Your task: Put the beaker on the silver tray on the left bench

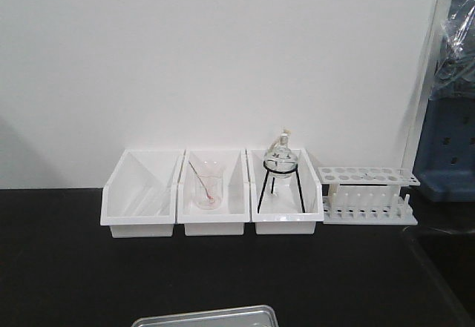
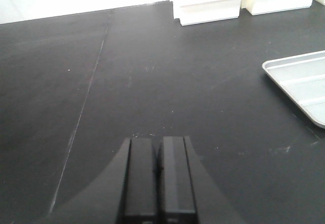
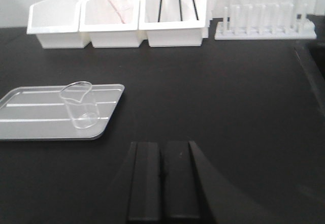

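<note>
Clear glass beaker (image 3: 80, 104), matt grey metal silver tray (image 3: 30, 117).

Counts, all relative to the silver tray (image 3: 51, 112), 1 of them: 1 clear beaker (image 3: 80, 104) standing on it. Behind the tray by the wall: 3 white bins (image 1: 215, 216) in a row, w/ 1 pink-tinged beaker (image 1: 208, 186) in the middle bin, 1 flask (image 1: 280, 156) on 1 black wire stand (image 1: 281, 186) in the bin right of that. 1 test-tube rack (image 1: 367, 193) farthest right of the tray. 2 grippers, 1 per wrist cam.

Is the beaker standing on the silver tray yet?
Yes, the right wrist view shows the beaker upright on the silver tray, near its right end.
</note>
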